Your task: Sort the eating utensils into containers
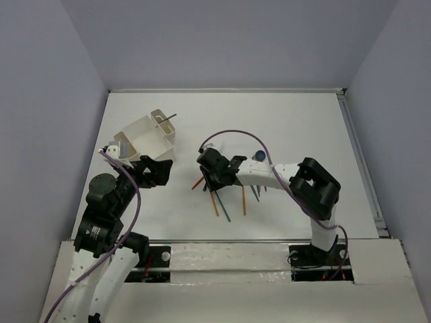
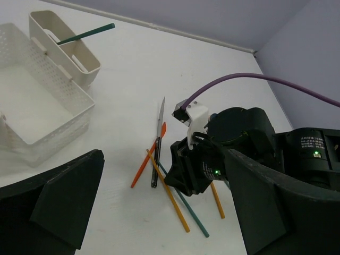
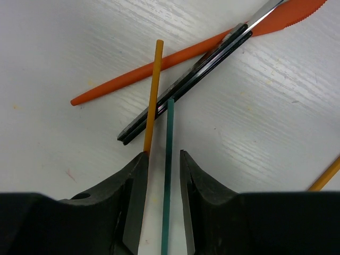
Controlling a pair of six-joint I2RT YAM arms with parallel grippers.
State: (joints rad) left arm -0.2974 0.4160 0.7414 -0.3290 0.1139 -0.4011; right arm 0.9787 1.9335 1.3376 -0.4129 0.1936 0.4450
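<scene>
Right wrist view: my right gripper (image 3: 163, 159) has narrow jaws straddling a teal stick (image 3: 170, 122) on the table (image 3: 48, 48), a thin gap on each side, not clamped. An orange stick (image 3: 153, 95) lies just left of it, crossing a black piece (image 3: 186, 87). Farther off, my left gripper (image 1: 156, 165) is spread wide and empty near the white box (image 2: 32, 127), which has a teal utensil (image 2: 87, 33) in its end slot.

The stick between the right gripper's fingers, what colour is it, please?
The stick is teal, clearest in the right wrist view.
</scene>
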